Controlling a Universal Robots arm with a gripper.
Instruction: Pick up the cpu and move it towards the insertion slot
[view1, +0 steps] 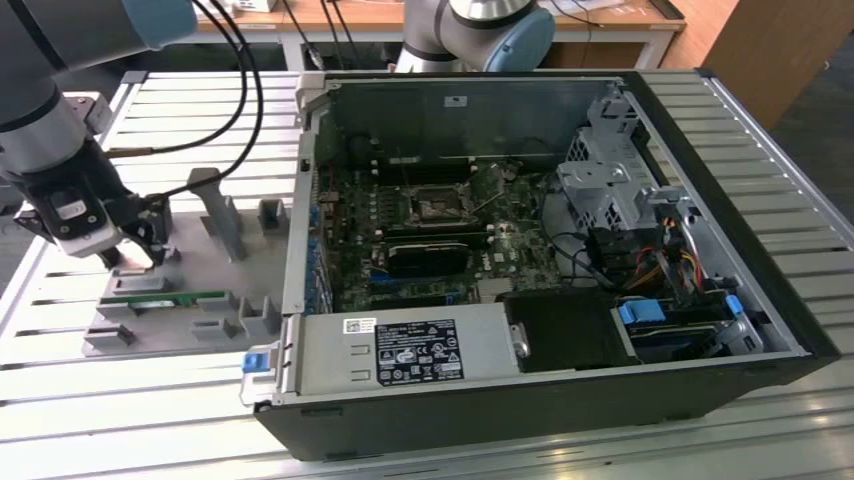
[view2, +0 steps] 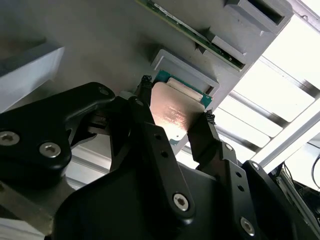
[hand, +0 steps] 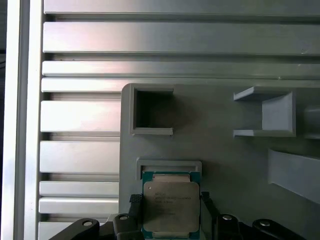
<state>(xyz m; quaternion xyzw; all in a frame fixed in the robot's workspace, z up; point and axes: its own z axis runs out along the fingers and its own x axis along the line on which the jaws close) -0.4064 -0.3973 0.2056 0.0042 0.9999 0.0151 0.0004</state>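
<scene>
The cpu is a flat square chip with a silvery top and a green rim, lying at a grey nest on the fixture plate. In both wrist views my black fingers press against two opposite edges of the chip. My gripper hangs low over the fixture at the exterior view's left, shut on the cpu. The insertion slot, a square socket with a shiny frame and dark centre, sits on the motherboard inside the open computer case, well to the right of my gripper.
A green memory stick lies in a holder on the fixture, near upright grey posts. The black case has tall walls, a power supply and cables. The table is ribbed aluminium. A second arm's base stands behind.
</scene>
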